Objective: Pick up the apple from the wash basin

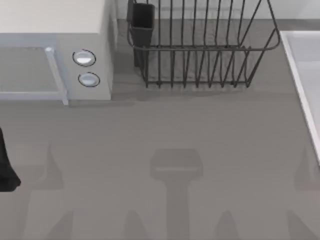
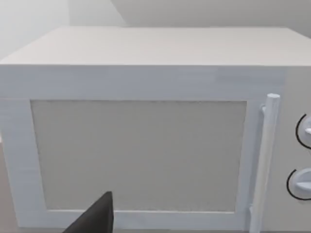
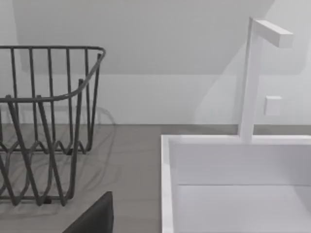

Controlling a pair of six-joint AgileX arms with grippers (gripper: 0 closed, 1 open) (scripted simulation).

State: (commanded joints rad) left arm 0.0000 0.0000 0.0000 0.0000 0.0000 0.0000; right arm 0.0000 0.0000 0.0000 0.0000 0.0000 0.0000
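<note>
I see my left arm [image 1: 7, 165] parked at the counter's [image 1: 165, 130] left edge facing the microwave [image 2: 146, 145], my right wrist looks into the wash basin [image 3: 167, 160] at the right edge beside the dish rack [image 1: 200, 50], no apple there, grippers' state unclear.

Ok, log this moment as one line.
apple: unseen | wash basin: top view's right edge | left tool: left edge, facing microwave | dish rack: rear
</note>
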